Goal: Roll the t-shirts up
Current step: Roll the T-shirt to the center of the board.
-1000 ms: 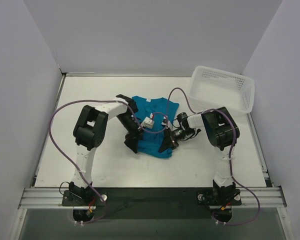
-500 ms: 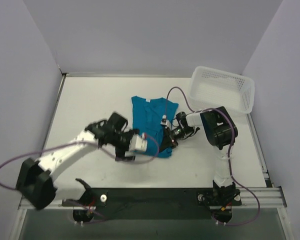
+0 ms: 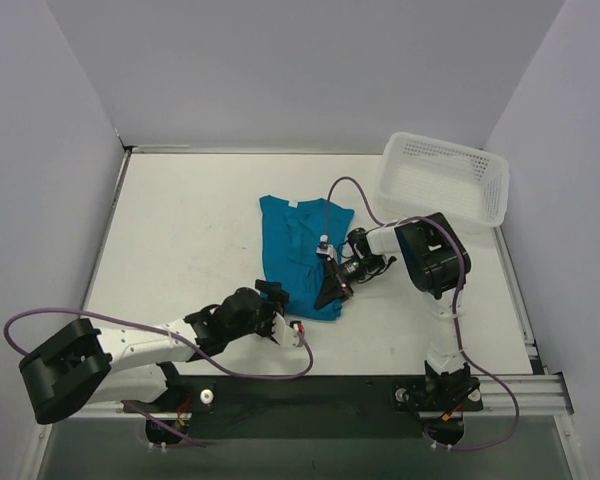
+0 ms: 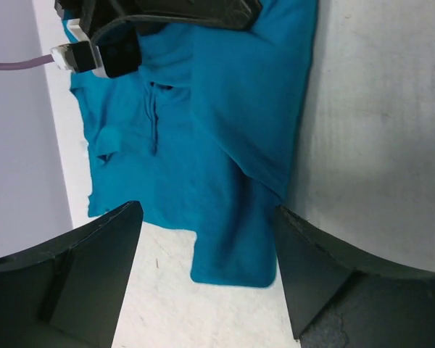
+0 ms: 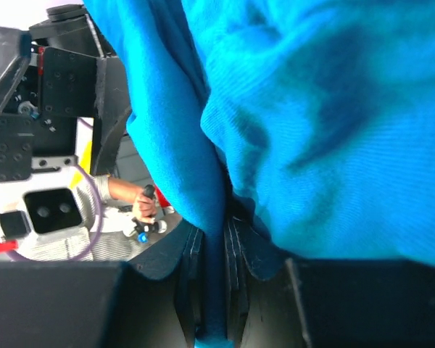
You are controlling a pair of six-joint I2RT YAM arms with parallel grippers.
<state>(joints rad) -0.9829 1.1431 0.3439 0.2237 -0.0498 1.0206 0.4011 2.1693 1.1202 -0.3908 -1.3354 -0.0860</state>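
Note:
The teal-blue t-shirt (image 3: 296, 250) lies crumpled on the white table, collar at the far end. My right gripper (image 3: 330, 288) is at its near right part, shut on a fold of the fabric; in the right wrist view the cloth (image 5: 333, 130) is pinched between the pads (image 5: 191, 283). My left gripper (image 3: 278, 302) is open and empty, low over the table just short of the shirt's near left corner. In the left wrist view the shirt (image 4: 203, 130) lies ahead of the gripper (image 4: 206, 272), and one shirt corner (image 4: 232, 261) shows between the spread fingers (image 4: 72, 275).
A white perforated basket (image 3: 442, 178) stands at the far right, flat on the table. The left arm (image 3: 140, 340) lies low along the table's near left. Walls enclose the table on three sides. The right gripper's body (image 4: 159, 14) shows at the top of the left wrist view.
My left arm has swung down to the near left of the table, turning its open gripper by the shirt's near left corner. The right gripper has kept its hold on the shirt.

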